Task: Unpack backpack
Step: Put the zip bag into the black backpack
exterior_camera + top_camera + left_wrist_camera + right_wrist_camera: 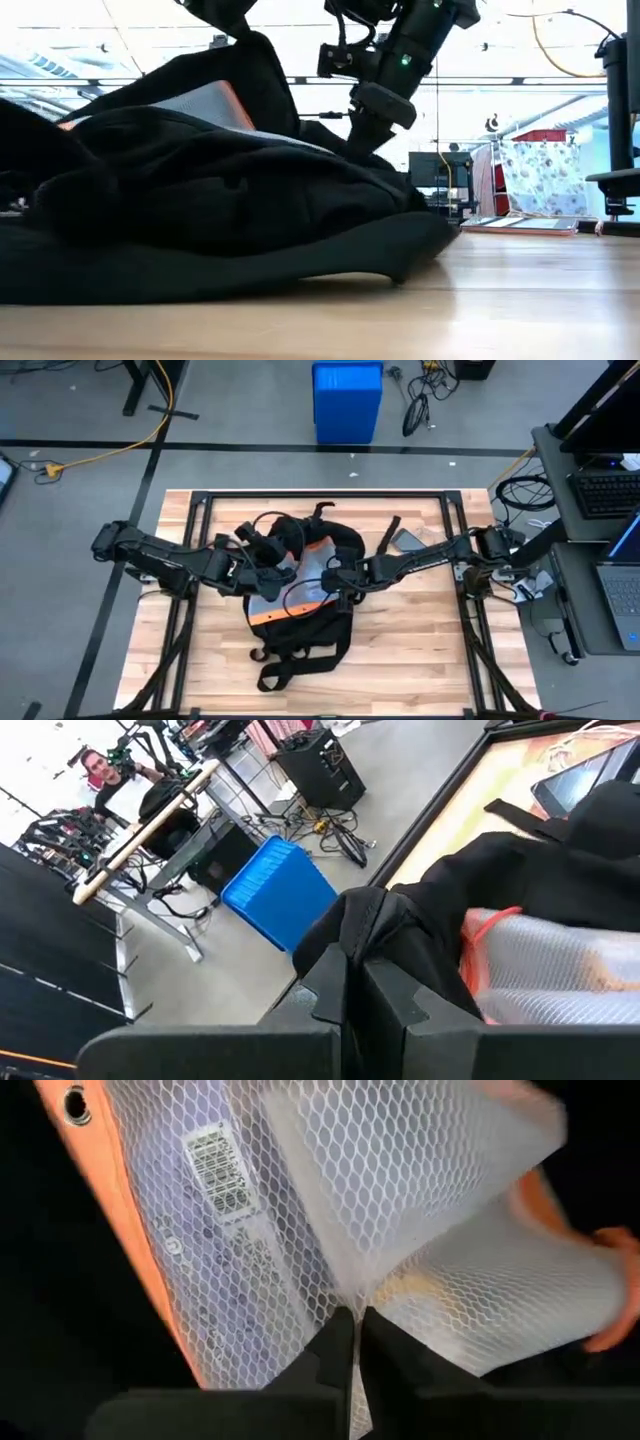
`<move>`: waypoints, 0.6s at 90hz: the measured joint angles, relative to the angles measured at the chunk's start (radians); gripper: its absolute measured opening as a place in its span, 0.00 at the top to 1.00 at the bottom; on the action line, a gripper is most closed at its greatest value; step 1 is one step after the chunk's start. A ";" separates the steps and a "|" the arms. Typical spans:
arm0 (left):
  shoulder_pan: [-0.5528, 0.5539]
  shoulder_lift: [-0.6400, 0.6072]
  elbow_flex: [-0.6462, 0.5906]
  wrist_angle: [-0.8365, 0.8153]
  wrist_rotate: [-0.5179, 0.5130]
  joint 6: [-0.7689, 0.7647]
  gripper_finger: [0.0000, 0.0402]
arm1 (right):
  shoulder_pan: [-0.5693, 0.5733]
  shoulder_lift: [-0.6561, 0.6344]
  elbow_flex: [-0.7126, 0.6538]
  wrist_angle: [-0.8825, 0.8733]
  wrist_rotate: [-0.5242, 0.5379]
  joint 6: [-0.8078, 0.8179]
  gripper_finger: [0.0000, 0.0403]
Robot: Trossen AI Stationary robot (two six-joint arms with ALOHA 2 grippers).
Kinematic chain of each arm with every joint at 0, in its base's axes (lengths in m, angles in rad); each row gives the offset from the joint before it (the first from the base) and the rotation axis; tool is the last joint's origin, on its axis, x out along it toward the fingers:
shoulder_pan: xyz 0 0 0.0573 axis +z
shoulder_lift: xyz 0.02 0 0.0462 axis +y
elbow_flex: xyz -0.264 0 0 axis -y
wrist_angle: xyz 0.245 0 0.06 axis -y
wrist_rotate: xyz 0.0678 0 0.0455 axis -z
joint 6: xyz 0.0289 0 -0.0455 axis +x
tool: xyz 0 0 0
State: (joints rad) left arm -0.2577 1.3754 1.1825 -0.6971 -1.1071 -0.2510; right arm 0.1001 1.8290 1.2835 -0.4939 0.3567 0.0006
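The black backpack (300,628) lies flat in the middle of the wooden table, opened, with a white mesh lining (300,575) edged in orange showing inside. Its straps (290,665) trail toward the near edge. My left gripper (264,556) is at the bag's left far side, shut on a black flap of the opening (520,870). My right gripper (336,582) reaches in from the right, shut on the mesh lining (400,1200). In the low view the flap (250,60) stands up above the bag's body. My left gripper pinches a bunched fold of the flap's black cloth (360,915) between its two fingers. The flap is raised off the bag's body, and the rest of the bag lies on the table. My right gripper pinches the white mesh lining (350,1285) between its two fingers, slanting down from the table's right. The mesh is drawn up into a taut ridge that fans away from the fingertips.
A flat dark grey item (408,540) lies on the table just beyond the bag's right far corner. A blue bin (347,400) stands on the floor past the far edge. Desks with laptops stand to the right, and a person (100,765) sits beyond the table.
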 joint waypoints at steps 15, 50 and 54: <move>0.000 0.000 0.000 0.000 0.022 0.005 1.00 | -0.001 0.000 0.053 0.029 0.052 -0.090 1.00; -0.001 0.000 0.000 0.021 0.107 0.051 1.00 | -0.009 -0.004 0.117 0.217 0.063 -0.355 1.00; -0.005 0.000 0.000 0.025 0.112 0.056 1.00 | -0.015 -0.004 0.117 0.220 0.063 -0.360 1.00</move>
State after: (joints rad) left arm -0.2632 1.3754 1.1826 -0.6722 -0.9947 -0.1947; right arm 0.0854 1.8252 1.4002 -0.2739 0.4192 -0.3594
